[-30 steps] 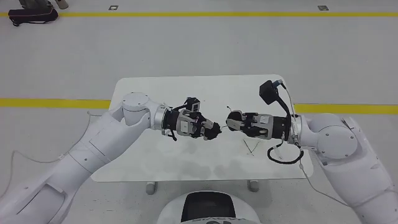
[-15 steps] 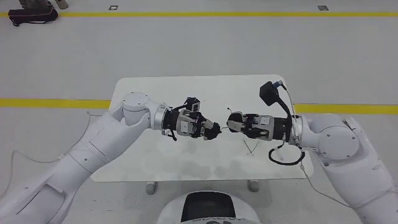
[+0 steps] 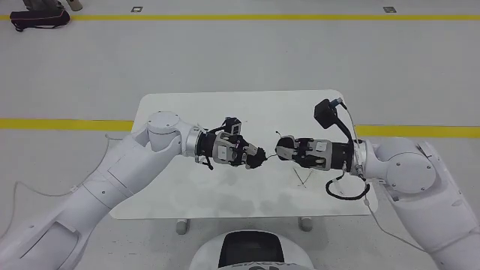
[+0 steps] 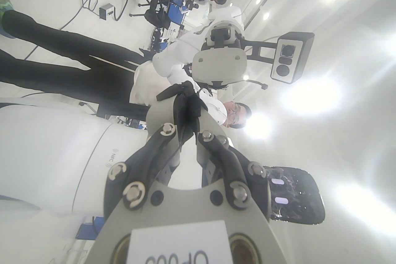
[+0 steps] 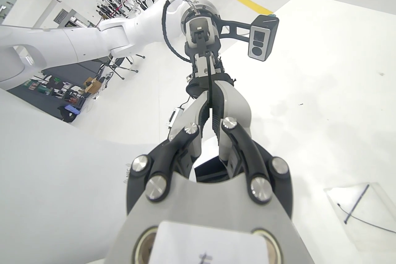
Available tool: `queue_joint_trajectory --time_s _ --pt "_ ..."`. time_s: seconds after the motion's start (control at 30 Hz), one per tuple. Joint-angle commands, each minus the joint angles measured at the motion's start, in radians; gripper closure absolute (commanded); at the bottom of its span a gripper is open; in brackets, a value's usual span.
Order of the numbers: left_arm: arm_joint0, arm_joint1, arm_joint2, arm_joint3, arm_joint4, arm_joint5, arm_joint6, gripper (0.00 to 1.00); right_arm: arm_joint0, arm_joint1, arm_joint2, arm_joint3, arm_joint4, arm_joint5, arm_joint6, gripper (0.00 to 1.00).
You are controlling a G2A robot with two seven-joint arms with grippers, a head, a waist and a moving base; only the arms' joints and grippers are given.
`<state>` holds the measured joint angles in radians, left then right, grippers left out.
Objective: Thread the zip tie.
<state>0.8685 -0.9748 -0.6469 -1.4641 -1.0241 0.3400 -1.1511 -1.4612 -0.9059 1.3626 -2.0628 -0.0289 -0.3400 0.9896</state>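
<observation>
Above the middle of the white table, my two grippers face each other tip to tip. The left gripper is shut on one end of a thin black zip tie. The right gripper is shut on the tie's other part. In the right wrist view the black strip runs straight from my right gripper to the left gripper beyond it. In the left wrist view the tie sticks out between the closed fingers of my left gripper, bunched at their tips.
A clear flat bag with spare black zip ties lies on the table below the right arm, also visible from above. The table's far half and left part are bare. Yellow floor lines run behind the table.
The right gripper has shifted slightly to the right, away from the left gripper, widening the gap between the tips. The left arm has stayed put.
</observation>
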Motion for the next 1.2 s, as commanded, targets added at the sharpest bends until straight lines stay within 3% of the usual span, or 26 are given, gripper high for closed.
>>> queue_joint_trajectory --time_s 0.0,1.17 --pt "0.0 0.0 0.0 0.0 0.0 0.0 0.0 1.0 0.0 0.001 0.001 -0.001 -0.002 0.0 0.003 1.0" --pt "0.0 0.0 0.0 0.0 0.0 0.0 0.0 1.0 0.023 -0.002 -0.074 0.003 -0.05 0.0 -0.074 1.0"
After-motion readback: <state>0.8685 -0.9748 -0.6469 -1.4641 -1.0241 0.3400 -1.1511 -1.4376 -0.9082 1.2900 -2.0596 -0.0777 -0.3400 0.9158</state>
